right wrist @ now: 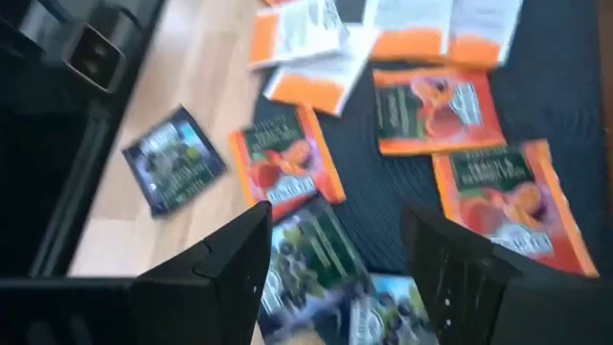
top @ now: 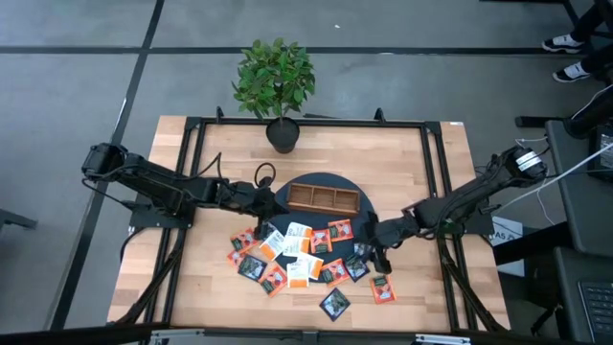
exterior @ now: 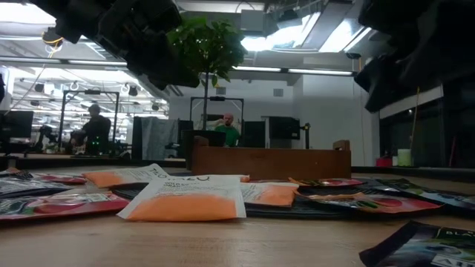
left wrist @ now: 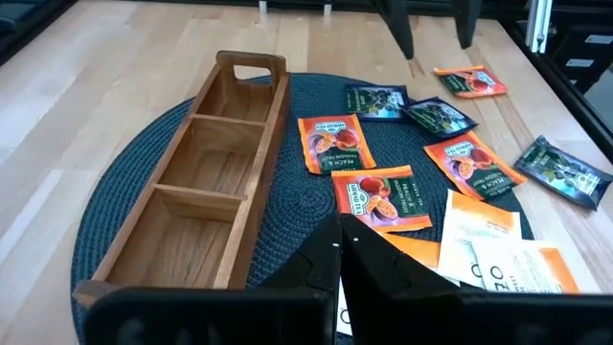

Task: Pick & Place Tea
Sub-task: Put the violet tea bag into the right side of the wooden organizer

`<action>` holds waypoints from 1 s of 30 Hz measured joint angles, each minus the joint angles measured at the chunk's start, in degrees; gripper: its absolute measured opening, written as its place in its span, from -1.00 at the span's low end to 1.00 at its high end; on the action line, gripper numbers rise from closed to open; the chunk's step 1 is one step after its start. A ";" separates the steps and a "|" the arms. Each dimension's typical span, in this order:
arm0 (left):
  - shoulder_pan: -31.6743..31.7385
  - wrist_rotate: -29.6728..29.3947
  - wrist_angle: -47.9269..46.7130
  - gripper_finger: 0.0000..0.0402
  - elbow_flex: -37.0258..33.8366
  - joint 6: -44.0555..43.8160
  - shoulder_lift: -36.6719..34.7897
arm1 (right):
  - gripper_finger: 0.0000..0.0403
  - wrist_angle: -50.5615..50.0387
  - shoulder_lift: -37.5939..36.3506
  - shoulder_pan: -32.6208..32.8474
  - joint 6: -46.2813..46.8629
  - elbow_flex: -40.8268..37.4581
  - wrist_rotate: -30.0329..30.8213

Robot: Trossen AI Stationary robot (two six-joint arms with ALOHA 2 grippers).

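A dark green-black flat tea sachet lies nearest in the low view, on the light wooden desk (exterior: 223, 245). From above, the left arm's fingers (top: 271, 226), closed and empty, are just beside the long brown wooden three-compartment tray (top: 324, 197). The right arm's fingers (right wrist: 335, 254) are spread open directly over dark green-black sachets (right wrist: 306, 259), gripping nothing.

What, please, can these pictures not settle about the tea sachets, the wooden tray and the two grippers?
- Long brown three-compartment wooden tray, low view: its inside is hidden by its own wall.
- Dark sachets under the open right gripper, right wrist view: print blurred.
- Shut left gripper, left wrist view: its fingers cover part of an orange-and-white sachet.
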 joint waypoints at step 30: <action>0.00 2.56 0.04 -0.98 0.00 -0.02 0.00 | 0.15 0.42 3.46 -2.18 -12.27 1.89 2.40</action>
